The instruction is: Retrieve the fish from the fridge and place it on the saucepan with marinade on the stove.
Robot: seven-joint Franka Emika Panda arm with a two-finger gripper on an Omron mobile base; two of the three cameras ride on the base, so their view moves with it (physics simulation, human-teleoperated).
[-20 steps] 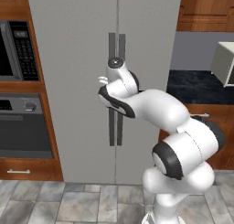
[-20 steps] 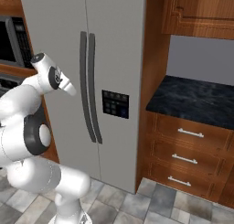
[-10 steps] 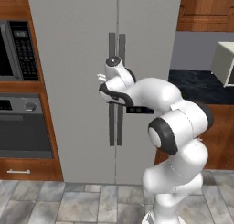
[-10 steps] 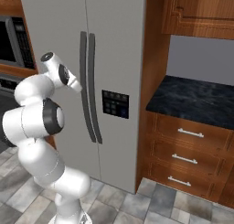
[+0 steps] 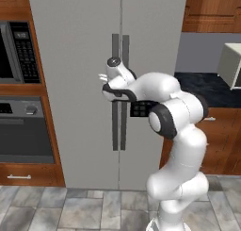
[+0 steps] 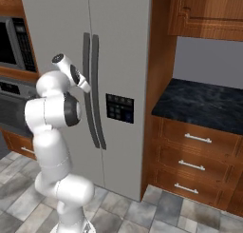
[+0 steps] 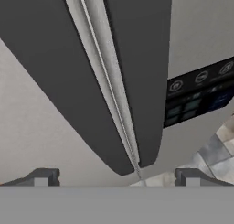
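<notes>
Grey fridge [image 5: 80,60] doors closed, open hand [image 7: 116,177] just before handles [image 7: 137,81]

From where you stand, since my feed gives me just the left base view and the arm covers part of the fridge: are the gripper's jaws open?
Observer: Yes. The hand view shows the gripper open, one dark tip either side of the seam.
Operator: What is it facing?
Observer: The two dark handles of the fridge, close up; both doors are shut.
Operator: What's behind the arm's elbow?
Observer: A dark dispenser panel on the right door.
</notes>
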